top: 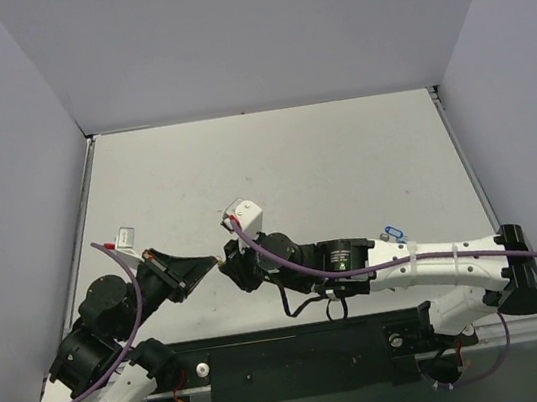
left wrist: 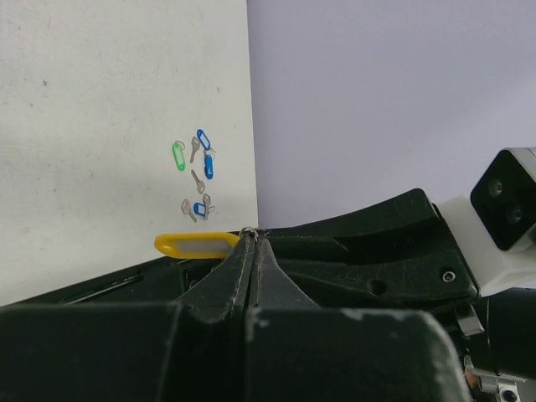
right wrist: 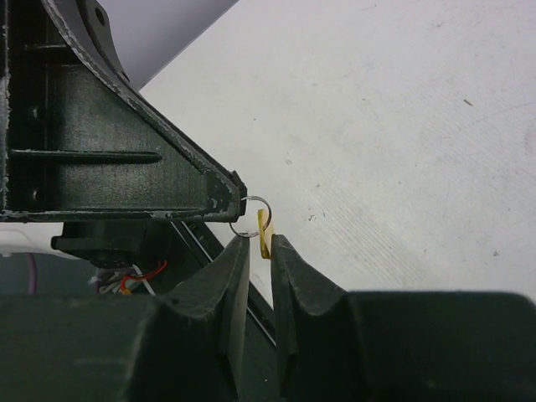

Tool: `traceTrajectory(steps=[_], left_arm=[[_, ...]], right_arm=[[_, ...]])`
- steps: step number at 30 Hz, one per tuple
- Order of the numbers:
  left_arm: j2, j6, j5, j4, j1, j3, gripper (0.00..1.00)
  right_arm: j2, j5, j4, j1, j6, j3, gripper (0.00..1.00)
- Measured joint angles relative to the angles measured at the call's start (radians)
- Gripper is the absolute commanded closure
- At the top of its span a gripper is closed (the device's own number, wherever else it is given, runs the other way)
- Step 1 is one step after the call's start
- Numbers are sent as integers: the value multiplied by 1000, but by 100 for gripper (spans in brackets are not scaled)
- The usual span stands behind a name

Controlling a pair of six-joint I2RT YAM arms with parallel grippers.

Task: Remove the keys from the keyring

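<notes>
Top external: my left claw (top: 212, 262) and my right claw (top: 230, 266) meet tip to tip well above the worktop (top: 273, 160).

Left wrist: my left claw is clenched on the keyring (left wrist: 248, 230), and the yellow key (left wrist: 197, 244) tag sticks out sideways. Loose keys (left wrist: 208, 165) lie on the worktop beyond.

Right wrist: my right claw's fingers (right wrist: 289, 260) flank the yellow key tag edge-on, narrowed to a slit. I cannot tell whether they pinch it. A skewed pull could slip or bend the thin ring.

The thin silver keyring (right wrist: 269, 211) carried one yellow key (left wrist: 197, 244) tag, while blue and green key tags and plain keys (left wrist: 198, 172) lay loose on the surface (left wrist: 100, 100).
</notes>
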Motion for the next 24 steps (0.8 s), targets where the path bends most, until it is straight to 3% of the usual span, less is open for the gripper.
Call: traceTrajectory(steps=[3,9,11,12,14,17,24], left_arm=[[0,0,0,0,0,0,100],[-7,5,0,-1,0,0,100],[-9,19,0,-2,0,0,87],[-9,30,-1,-6,0,1,71],[-9,54,-2,-23,0,7,51],[-8,99,-13,-66,0,34,34],[44,270,-99,-189,0,140,26]], right_arm=[[6,7,-18,0,5,11,99],[15,22,-55,0,11,32,100],[15,24,-69,0,16,32,100],[14,26,-71,0,20,31,100],[8,26,-74,0,27,26,100],[-26,30,-86,0,37,-6,100],[-204,91,-176,0,73,-122,100]])
